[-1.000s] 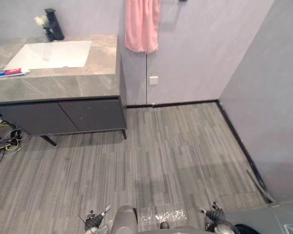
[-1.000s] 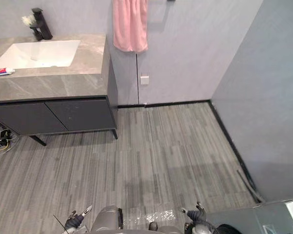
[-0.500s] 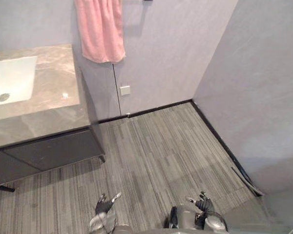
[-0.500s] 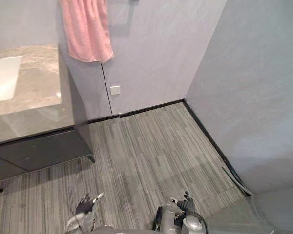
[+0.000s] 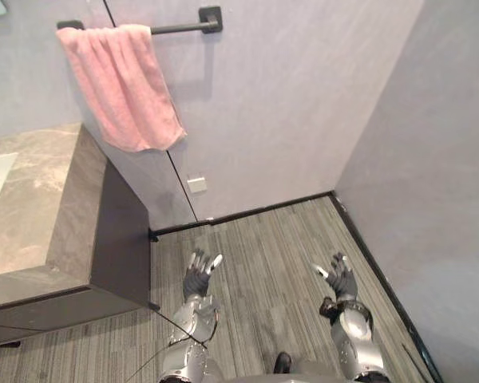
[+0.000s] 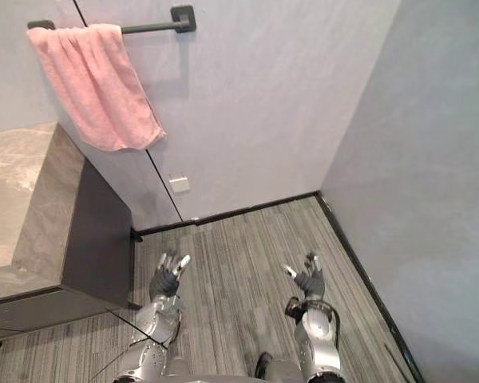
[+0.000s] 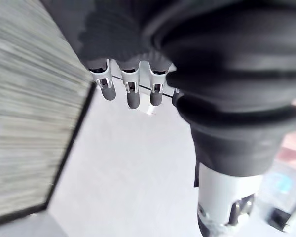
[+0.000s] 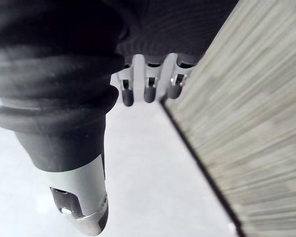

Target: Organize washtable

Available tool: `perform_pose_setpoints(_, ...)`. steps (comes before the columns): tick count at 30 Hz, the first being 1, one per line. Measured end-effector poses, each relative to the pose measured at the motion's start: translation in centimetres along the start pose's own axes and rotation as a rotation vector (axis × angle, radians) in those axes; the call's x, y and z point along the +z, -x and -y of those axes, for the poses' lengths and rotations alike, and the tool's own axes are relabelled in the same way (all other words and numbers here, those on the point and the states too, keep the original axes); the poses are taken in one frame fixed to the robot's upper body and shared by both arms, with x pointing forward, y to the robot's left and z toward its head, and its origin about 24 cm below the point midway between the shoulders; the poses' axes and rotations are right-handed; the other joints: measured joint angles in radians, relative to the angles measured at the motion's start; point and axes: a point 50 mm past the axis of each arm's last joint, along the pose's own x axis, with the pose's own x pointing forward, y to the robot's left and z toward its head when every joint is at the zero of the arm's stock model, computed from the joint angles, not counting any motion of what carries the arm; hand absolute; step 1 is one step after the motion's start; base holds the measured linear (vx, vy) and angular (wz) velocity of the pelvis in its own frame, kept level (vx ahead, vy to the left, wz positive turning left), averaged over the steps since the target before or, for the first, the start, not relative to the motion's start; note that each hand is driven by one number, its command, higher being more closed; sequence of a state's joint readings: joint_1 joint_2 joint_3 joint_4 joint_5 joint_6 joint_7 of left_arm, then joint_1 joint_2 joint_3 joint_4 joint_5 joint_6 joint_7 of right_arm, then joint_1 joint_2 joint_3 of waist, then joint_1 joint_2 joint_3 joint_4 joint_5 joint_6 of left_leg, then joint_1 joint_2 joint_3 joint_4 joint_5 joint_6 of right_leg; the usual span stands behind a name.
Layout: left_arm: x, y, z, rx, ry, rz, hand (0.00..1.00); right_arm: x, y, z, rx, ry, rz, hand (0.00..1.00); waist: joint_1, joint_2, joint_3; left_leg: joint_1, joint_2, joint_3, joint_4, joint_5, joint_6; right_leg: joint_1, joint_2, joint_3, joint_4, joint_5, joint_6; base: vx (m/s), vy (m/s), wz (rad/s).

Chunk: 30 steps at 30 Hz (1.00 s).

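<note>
Left robot hand (image 5: 198,275) and right robot hand (image 5: 341,279) spread empty above the floor (image 5: 263,231), washtable (image 5: 40,215) and towel (image 5: 124,88) leftward.

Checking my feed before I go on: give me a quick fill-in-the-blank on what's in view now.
1. The towel on the black bar is ____ in colour.
2. The left hand and right hand, fingers straight, hold ____.
3. The washtable stands on the robot's ____ side.
Missing words: pink; nothing; left.
</note>
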<state>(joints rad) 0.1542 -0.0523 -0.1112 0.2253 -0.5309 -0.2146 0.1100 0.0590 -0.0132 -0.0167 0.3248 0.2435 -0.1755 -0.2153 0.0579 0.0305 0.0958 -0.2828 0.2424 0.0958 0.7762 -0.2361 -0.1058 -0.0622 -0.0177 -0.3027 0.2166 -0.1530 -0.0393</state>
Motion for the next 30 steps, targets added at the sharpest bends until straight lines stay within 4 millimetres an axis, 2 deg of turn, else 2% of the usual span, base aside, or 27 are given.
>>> perform_pose_setpoints(1, 0.7, 0.2, 0.3, -0.011, 0.015, 0.033, 0.00, 0.8, -0.1, -0.1, 0.005, -0.003, 0.036, 0.00, 0.008, 0.008, -0.005, -0.034, -0.027, 0.016, -0.046, -0.004, 0.007, 0.027, 0.009, -0.008, -0.027, -0.003, 0.003, 0.38, -0.078, 0.17)
perform_pose_setpoints(3, 2.3, 0.6, 0.7, -0.024, 0.037, 0.106, 0.00, 2.1, -0.2, -0.4, 0.016, -0.018, 0.094, 0.00, 0.012, 0.005, -0.007, -0.079, -0.097, 0.048, -0.178, 0.000, 0.014, 0.077, 0.015, -0.028, -0.070, -0.017, 0.019, 0.33, -0.003, 0.30)
perform_pose_setpoints(4, 3.3, 0.9, 1.1, -0.014, 0.041, 0.157, 0.00, 2.8, -0.2, -0.7, 0.020, -0.027, 0.124, 0.00, 0.022, 0.003, -0.018, -0.081, -0.142, 0.045, -0.298, 0.012, 0.033, 0.085, 0.015, -0.027, -0.075, -0.032, 0.038, 0.35, 0.062, 0.01)
perform_pose_setpoints(5, 4.1, 1.0, 1.5, -0.013, 0.040, 0.201, 0.00, 3.2, -0.3, -1.1, 0.024, -0.036, 0.141, 0.00, 0.039, 0.009, -0.024, -0.073, -0.161, 0.044, -0.352, 0.064, 0.112, 0.096, 0.014, -0.014, -0.067, -0.050, 0.049, 0.38, 0.084, -0.25)
perform_pose_setpoints(6, 4.9, 1.2, 1.6, -0.003, 0.040, 0.241, 0.00, 3.2, -0.2, -1.7, 0.036, -0.046, 0.141, 0.00, 0.053, -0.011, -0.029, -0.052, -0.175, 0.056, -0.355, 0.085, 0.142, 0.104, -0.004, 0.004, -0.049, -0.075, 0.065, 0.51, 0.124, -0.23)
perform_pose_setpoints(7, 6.1, 1.3, 2.0, -0.002, 0.041, 0.295, 0.00, 3.1, 0.6, -2.2, 0.048, -0.074, 0.145, 0.00, 0.061, -0.036, -0.032, -0.016, -0.197, 0.072, -0.353, 0.053, 0.156, 0.084, -0.047, 0.019, 0.071, -0.113, 0.114, 0.45, 0.122, -0.12)
perform_pose_setpoints(8, 6.5, 1.4, 2.2, -0.004, 0.041, 0.316, 0.00, 3.2, 0.8, -2.4, 0.053, -0.085, 0.152, 0.00, 0.062, -0.038, -0.031, -0.002, -0.202, 0.073, -0.345, 0.039, 0.159, 0.054, -0.065, 0.035, 0.172, -0.125, 0.130, 0.56, 0.170, 0.04)
perform_pose_setpoints(9, 7.0, 1.5, 2.3, -0.007, 0.048, 0.341, 0.00, 3.2, 1.1, -2.5, 0.057, -0.099, 0.158, 0.00, 0.057, -0.042, -0.026, 0.033, -0.214, 0.070, -0.339, 0.016, 0.163, -0.009, -0.096, 0.064, 0.361, -0.121, 0.130, 0.48, 0.151, 0.19)
perform_pose_setpoints(10, 7.8, 1.8, 2.4, 0.000, 0.060, 0.377, 0.00, 2.9, 1.5, -3.0, 0.071, -0.114, 0.149, 0.00, 0.033, -0.052, -0.016, 0.095, -0.240, 0.049, -0.342, -0.015, 0.173, -0.077, -0.130, 0.099, 0.609, -0.096, 0.128, 0.57, 0.139, 0.48)
perform_pose_setpoints(11, 8.6, 2.0, 2.6, -0.002, 0.062, 0.412, 0.00, 2.2, 2.0, -3.2, 0.080, -0.119, 0.126, 0.00, 0.018, -0.052, -0.013, 0.163, -0.251, 0.025, -0.345, -0.046, 0.180, -0.108, -0.126, 0.148, 0.749, -0.106, 0.130, 0.38, 0.069, 0.60)
perform_pose_setpoints(12, 8.9, 2.1, 2.7, -0.004, 0.065, 0.429, 0.00, 2.0, 2.2, -3.0, 0.081, -0.116, 0.117, 0.00, 0.012, -0.050, -0.012, 0.191, -0.252, 0.014, -0.351, -0.056, 0.179, -0.121, -0.124, 0.162, 0.782, -0.112, 0.129, 0.41, 0.035, 0.78)
perform_pose_setpoints(14, 10.3, 2.6, 3.3, -0.025, 0.048, 0.509, 0.00, 1.3, 2.7, -2.5, 0.067, -0.114, 0.095, 0.00, 0.007, -0.053, -0.017, 0.267, -0.261, -0.044, -0.408, -0.076, 0.182, -0.175, -0.103, 0.165, 0.724, -0.140, 0.119, 0.40, -0.019, 0.70)
perform_pose_setpoints(15, 10.6, 2.8, 3.4, -0.033, 0.050, 0.532, 0.00, 1.1, 2.9, -2.2, 0.059, -0.112, 0.088, 0.00, 0.004, -0.062, -0.021, 0.283, -0.263, -0.070, -0.427, -0.079, 0.181, -0.200, -0.096, 0.156, 0.645, -0.143, 0.114, 0.40, -0.091, 0.79)
perform_pose_setpoints(17, 10.9, 2.9, 3.0, -0.017, 0.046, 0.551, 0.00, 1.0, 3.0, -1.9, 0.055, -0.110, 0.086, 0.00, -0.019, -0.062, -0.025, 0.299, -0.250, -0.124, -0.438, -0.102, 0.164, -0.225, -0.074, 0.125, 0.441, -0.138, 0.110, 0.38, -0.120, 0.79)
perform_pose_setpoints(18, 11.0, 3.0, 2.3, 0.016, 0.039, 0.557, 0.00, 0.9, 3.1, -2.0, 0.061, -0.108, 0.082, 0.00, -0.018, -0.066, -0.027, 0.322, -0.244, -0.133, -0.448, -0.120, 0.142, -0.227, -0.045, 0.132, 0.308, -0.112, 0.094, 0.38, -0.153, 0.54)
perform_pose_setpoints(19, 10.9, 3.2, 1.6, 0.053, 0.030, 0.558, 0.00, 0.7, 3.3, -1.9, 0.060, -0.107, 0.076, 0.00, -0.023, -0.068, -0.032, 0.351, -0.240, -0.150, -0.444, -0.147, 0.119, -0.212, -0.030, 0.158, 0.249, -0.021, 0.055, 0.52, -0.205, 0.54)
perform_pose_setpoints(20, 10.2, 3.1, 1.2, 0.078, 0.017, 0.528, 0.00, 0.2, 3.6, -1.4, 0.042, -0.103, 0.057, 0.00, -0.025, -0.050, -0.054, 0.376, -0.211, -0.166, -0.443, -0.155, 0.105, -0.180, -0.012, 0.134, 0.248, -0.036, 0.031, 0.49, -0.173, 0.47)
perform_pose_setpoints(21, 10.1, 3.2, 1.0, 0.087, 0.012, 0.522, 0.00, 0.1, 3.6, -1.3, 0.037, -0.106, 0.051, 0.00, -0.022, -0.044, -0.059, 0.377, -0.205, -0.166, -0.428, -0.151, 0.098, -0.170, -0.010, 0.124, 0.246, -0.048, 0.021, 0.53, -0.178, 0.48)
perform_pose_setpoints(23, 9.9, 3.1, 0.8, 0.111, -0.003, 0.515, 0.00, -0.1, 3.7, -1.0, 0.037, -0.107, 0.040, 0.00, -0.023, -0.021, -0.051, 0.319, -0.204, -0.177, -0.257, -0.123, 0.051, -0.120, -0.002, 0.103, 0.224, -0.064, 0.001, 0.45, -0.148, 0.44)
perform_pose_setpoints(24, 9.9, 3.1, 0.8, 0.119, -0.002, 0.515, 0.00, -0.2, 3.7, -0.9, 0.041, -0.102, 0.033, 0.00, -0.022, -0.011, -0.035, 0.224, -0.193, -0.175, -0.035, -0.083, -0.007, -0.052, 0.003, 0.104, 0.176, -0.069, -0.006, 0.53, -0.121, 0.26)
perform_pose_setpoints(25, 9.9, 3.2, 0.5, 0.138, -0.005, 0.518, 0.00, -0.3, 3.8, -0.9, 0.038, -0.110, 0.026, 0.00, -0.013, -0.008, -0.034, 0.170, -0.167, -0.141, 0.089, -0.087, -0.001, 0.016, 0.011, 0.110, 0.130, -0.069, -0.007, 0.43, -0.086, 0.13)
perform_pose_setpoints(27, 9.9, 3.4, -0.1, 0.181, -0.023, 0.523, 0.00, -0.1, 3.7, -1.4, 0.050, -0.115, 0.033, 0.00, -0.008, -0.017, -0.031, 0.109, -0.111, -0.098, 0.125, -0.102, 0.019, 0.092, 0.013, 0.116, 0.094, -0.069, -0.007, 0.34, -0.029, -0.17)
perform_pose_setpoints(28, 9.9, 3.6, -0.2, 0.196, -0.034, 0.522, 0.00, 0.0, 3.6, -1.7, 0.059, -0.117, 0.038, 0.00, -0.003, -0.017, -0.032, 0.082, -0.080, -0.082, 0.094, -0.104, 0.020, 0.113, 0.012, 0.124, 0.086, -0.070, -0.008, 0.38, 0.024, -0.44)
perform_pose_setpoints(29, 9.8, 3.6, -0.2, 0.209, -0.047, 0.516, 0.00, 0.1, 3.5, -1.9, 0.060, -0.120, 0.040, 0.00, 0.016, -0.020, -0.032, 0.047, -0.042, -0.067, 0.020, -0.103, 0.022, 0.130, 0.004, 0.137, 0.075, -0.070, -0.008, 0.29, 0.064, -0.47)
perform_pose_setpoints(30, 9.8, 3.6, -0.2, 0.215, -0.061, 0.515, 0.00, 0.1, 3.5, -2.0, 0.063, -0.121, 0.040, 0.00, 0.019, -0.023, -0.031, 0.033, -0.029, -0.063, -0.031, -0.101, 0.026, 0.137, -0.004, 0.140, 0.072, -0.070, -0.008, 0.26, 0.125, -0.47)
